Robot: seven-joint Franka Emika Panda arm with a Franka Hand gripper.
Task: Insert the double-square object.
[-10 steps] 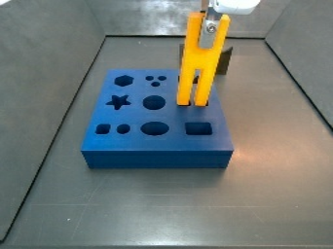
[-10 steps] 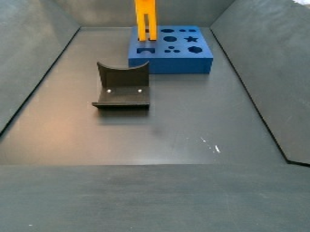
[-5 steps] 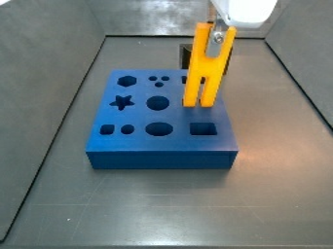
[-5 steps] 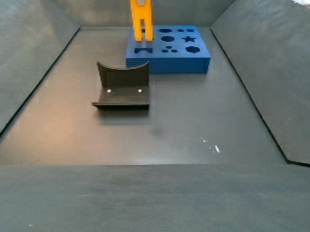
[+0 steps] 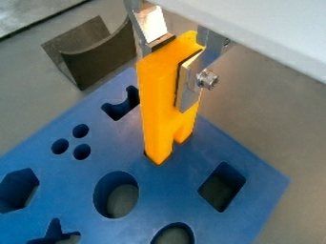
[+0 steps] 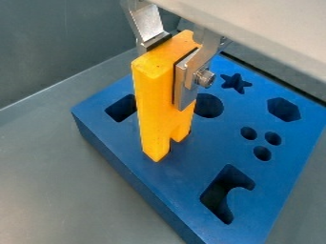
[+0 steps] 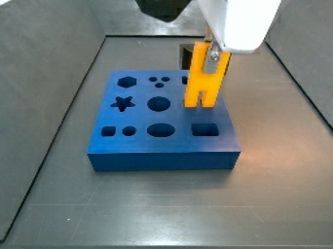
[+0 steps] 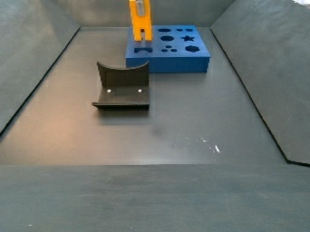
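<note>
Since a second ago the gripper (image 7: 211,60) has carried the tall bright yellow double-square object (image 7: 203,76) down into the blue block. The object's prong tips are down in the blue foam block with shaped cut-outs (image 7: 130,131), between the notched cut-out and the rectangular one. The silver fingers (image 5: 193,71) are clamped on the bar's upper part, one plate on each side. The blue block sits toward the table's far end.
</note>
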